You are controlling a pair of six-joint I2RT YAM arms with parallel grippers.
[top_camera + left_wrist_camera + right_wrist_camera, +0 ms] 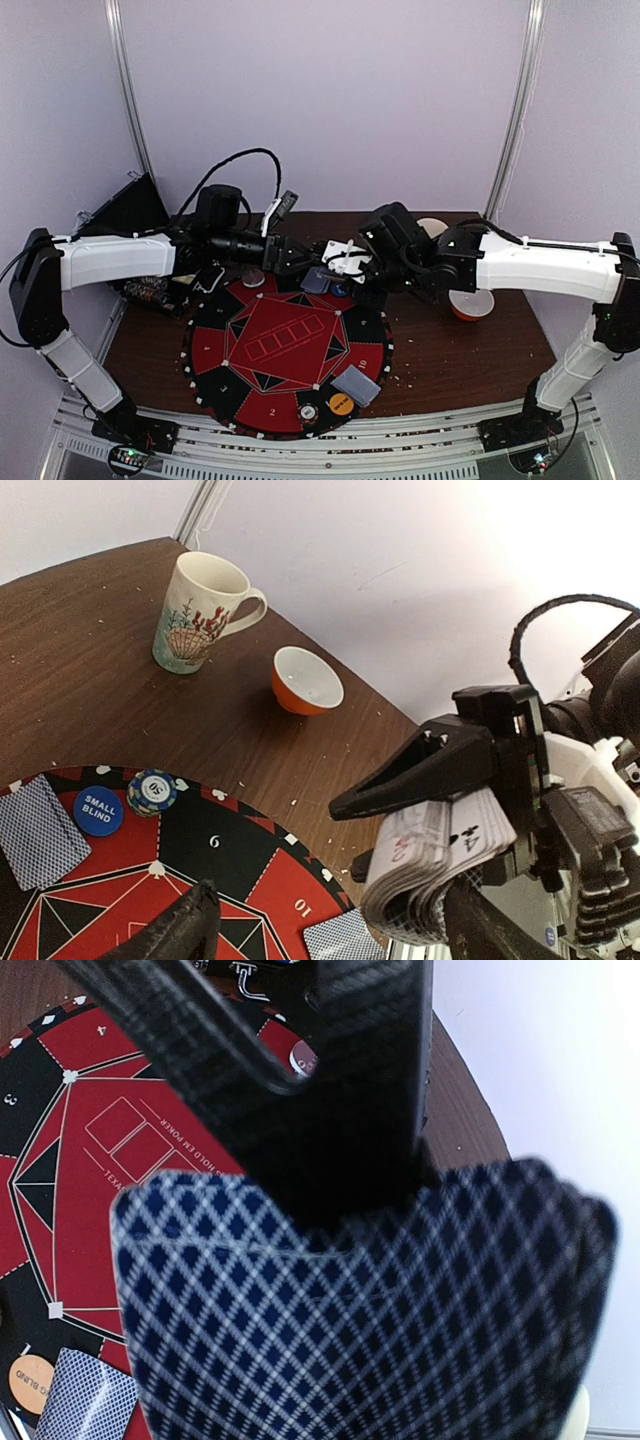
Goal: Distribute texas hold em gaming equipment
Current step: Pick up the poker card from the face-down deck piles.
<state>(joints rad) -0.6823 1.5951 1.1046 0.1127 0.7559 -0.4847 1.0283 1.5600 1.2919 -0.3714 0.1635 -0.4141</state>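
My right gripper (347,264) is shut on a thick deck of playing cards (380,1310), whose blue diamond backs fill the right wrist view. The deck's white faces (440,855) show in the left wrist view. My left gripper (330,930) is open just left of it (290,256), with one finger (478,920) close to the deck. On the round red-and-black poker mat (285,345) lie small face-down card piles (357,385) (318,280), a blue "small blind" chip (98,810), a blue-and-white chip (158,792), an orange chip (341,404) and a whitish chip (308,411).
A white patterned mug (195,610) and a white-and-orange bowl (307,680) stand on the brown table right of the mat; the bowl also shows in the top view (470,303). A dark box (125,210) and clutter sit at the back left. Walls enclose the table.
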